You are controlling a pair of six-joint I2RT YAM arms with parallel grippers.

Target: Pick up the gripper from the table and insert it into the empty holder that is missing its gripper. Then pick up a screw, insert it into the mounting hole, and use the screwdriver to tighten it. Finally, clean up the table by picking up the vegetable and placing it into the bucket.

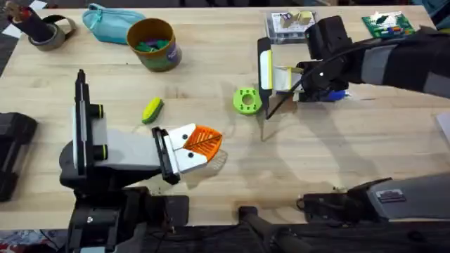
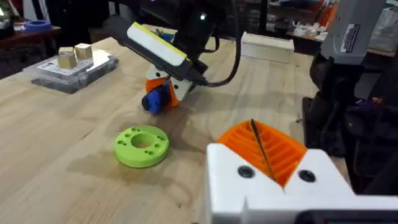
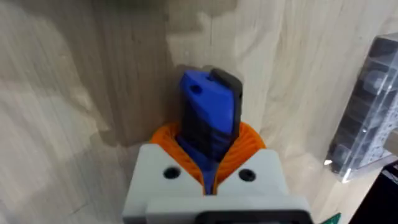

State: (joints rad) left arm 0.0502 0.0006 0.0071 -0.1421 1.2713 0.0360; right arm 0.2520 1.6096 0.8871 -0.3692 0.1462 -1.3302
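Right pincer (image 3: 208, 163) clamped on the blue screwdriver (image 3: 208, 112), held just above the bench (image 1: 337, 161) beside the green disc (image 1: 246, 100); probably kept ready for tightening. Left pincer (image 2: 264, 149) low over the near bench, orange pads (image 2: 287, 149) together, a thin dark sliver at the seam. Toy corn (image 1: 152, 110) lying loose beside the left arm, well apart from the yellow bucket (image 1: 152, 43) at the far side, so clean-up not yet done. Pale wood, bare and flat. Teal pouch (image 1: 112, 21), tape roll (image 1: 46, 29) and clear box (image 1: 290, 24) along the far edge; cluttered shelves beyond.
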